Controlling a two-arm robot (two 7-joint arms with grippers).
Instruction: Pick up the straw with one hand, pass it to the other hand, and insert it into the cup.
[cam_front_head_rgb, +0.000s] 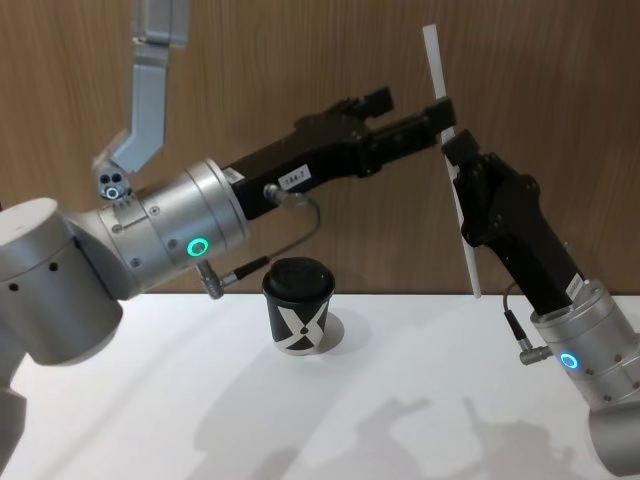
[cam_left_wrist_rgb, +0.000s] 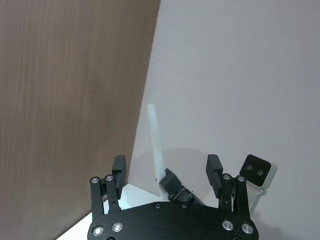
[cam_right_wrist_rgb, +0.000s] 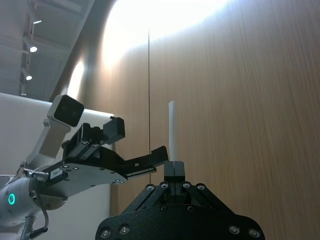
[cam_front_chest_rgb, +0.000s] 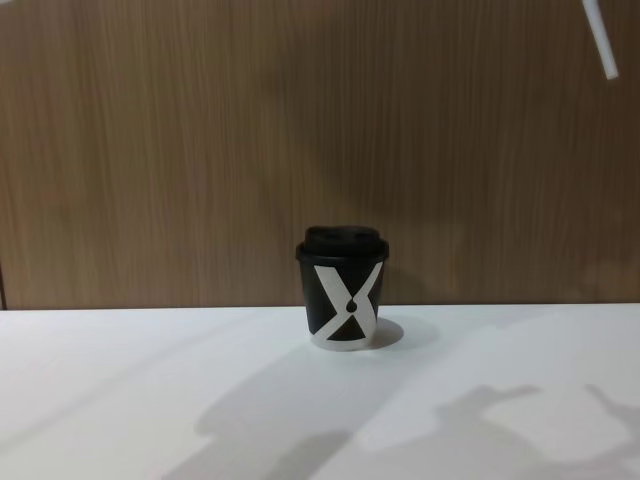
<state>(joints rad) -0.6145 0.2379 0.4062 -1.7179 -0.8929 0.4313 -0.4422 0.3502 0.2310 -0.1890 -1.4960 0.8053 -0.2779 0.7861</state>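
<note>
The white straw (cam_front_head_rgb: 452, 160) stands nearly upright high above the table, and my right gripper (cam_front_head_rgb: 452, 148) is shut on it around its middle. In the right wrist view the straw (cam_right_wrist_rgb: 172, 130) rises out of the closed jaws (cam_right_wrist_rgb: 174, 167). My left gripper (cam_front_head_rgb: 412, 108) reaches across from the left at the same height, open. In its wrist view the straw (cam_left_wrist_rgb: 156, 150) lies between the spread fingers (cam_left_wrist_rgb: 119, 170), apart from both. The black cup (cam_front_head_rgb: 298, 305) with the white X stands lidded on the table, below and left of the straw. Low in the chest view stands the cup (cam_front_chest_rgb: 342, 295), with the straw's lower end (cam_front_chest_rgb: 602, 35) at top right.
The white table (cam_front_head_rgb: 150, 400) runs up to a brown wood-grain wall (cam_front_head_rgb: 300, 60) just behind the cup. The left arm's silver wrist (cam_front_head_rgb: 190, 230) hangs over the table left of the cup.
</note>
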